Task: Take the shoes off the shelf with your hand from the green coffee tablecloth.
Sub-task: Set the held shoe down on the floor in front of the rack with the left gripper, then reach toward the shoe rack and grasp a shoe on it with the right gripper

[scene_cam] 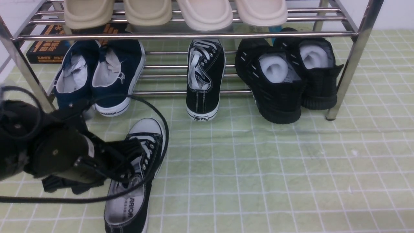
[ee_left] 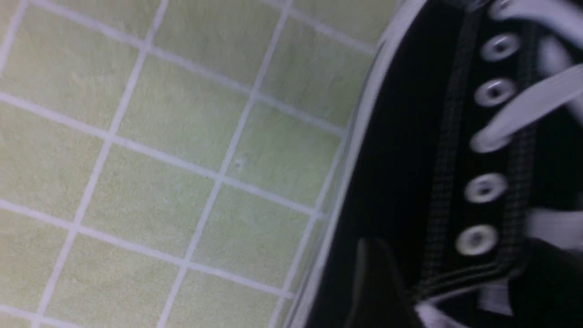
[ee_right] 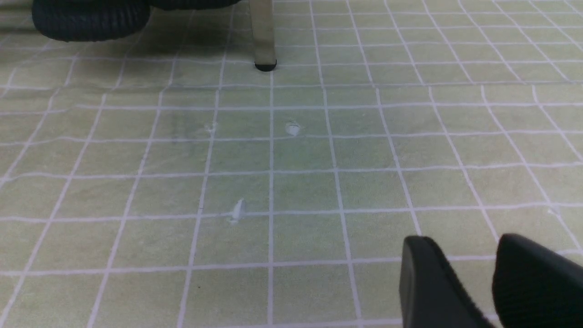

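One shoe (scene_cam: 127, 207) lay on the cloth (scene_cam: 275, 168) in front of the rack (scene_cam: 181, 35), toe toward it. It sat on the left arm's side, likely just far enough out to count as clear of the bars. The left claw (scene_cam: 131, 161) hung over its laces. In the left wrist view its fingers (ee_left: 378, 282) stood wide apart on either side of the eyelet row, pinching nothing, so I judged it open and the shoe released. The second shoe (scene_cam: 205, 77) sat on the lower bars with its heel out past the front bar, which looked the easy end to take. The right claw (ee_right: 457, 241) was low over bare cloth well out in front of the rack, fingers parted and empty, probably parked out of the way.

Both shoes were black canvas with white stitching, metal eyelets, flat white laces and smooth white rubber toe caps and soles. The collar looked thin and soft, so it should fold under a pinch. The rack was shiny round tube, probably slippery under a sole. The cloth was pale green and matt, with a white grid and slight wrinkles
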Motion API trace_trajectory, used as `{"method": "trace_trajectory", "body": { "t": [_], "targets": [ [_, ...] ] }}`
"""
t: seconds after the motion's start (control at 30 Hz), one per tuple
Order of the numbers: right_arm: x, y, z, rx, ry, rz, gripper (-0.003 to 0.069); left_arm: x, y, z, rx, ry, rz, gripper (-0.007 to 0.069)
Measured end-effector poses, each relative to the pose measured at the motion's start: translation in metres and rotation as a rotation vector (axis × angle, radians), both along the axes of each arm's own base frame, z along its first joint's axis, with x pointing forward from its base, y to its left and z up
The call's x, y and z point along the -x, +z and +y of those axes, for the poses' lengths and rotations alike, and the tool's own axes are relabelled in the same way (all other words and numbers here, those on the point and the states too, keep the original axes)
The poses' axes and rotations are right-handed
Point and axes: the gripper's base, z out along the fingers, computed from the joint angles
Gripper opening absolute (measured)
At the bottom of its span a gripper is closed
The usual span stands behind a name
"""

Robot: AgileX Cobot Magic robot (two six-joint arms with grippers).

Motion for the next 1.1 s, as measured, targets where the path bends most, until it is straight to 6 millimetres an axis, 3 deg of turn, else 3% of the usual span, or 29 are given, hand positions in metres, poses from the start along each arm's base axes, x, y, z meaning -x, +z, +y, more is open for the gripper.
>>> {"method": "trace_trajectory", "body": {
  "t": [0.07,0.27,0.4,0.6,0.9,1.0,1.1],
  "targets": [
    [0.0,0.0,0.0,0.0,0.0,0.0,0.024,0.002,0.012,0.001,0.0,-0.006,-0.025,0.0434],
    [0.0,0.0,0.0,0.0,0.0,0.0,0.024,0.022,0.078,0.013,-0.067,-0.102,-0.142,0.04],
    [0.0,0.0,0.0,0.0,0.0,0.0,0.024,0.048,0.107,0.027,-0.133,-0.156,-0.16,0.0246],
    [0.0,0.0,0.0,0.0,0.0,0.0,0.024,0.073,0.114,0.039,-0.191,-0.181,-0.095,0.0022],
    [0.0,0.001,0.0,-0.003,-0.003,-0.01,0.024,0.081,0.113,0.043,-0.21,-0.183,-0.051,0.0001],
    [-0.001,0.003,0.003,-0.198,-0.021,-0.042,0.024,0.082,0.113,0.043,-0.2,-0.185,-0.048,0.0001],
    [-0.003,0.007,0.01,-0.658,-0.062,-0.084,0.024,0.082,0.113,0.042,-0.195,-0.185,-0.046,0.0001]
  ]
}}
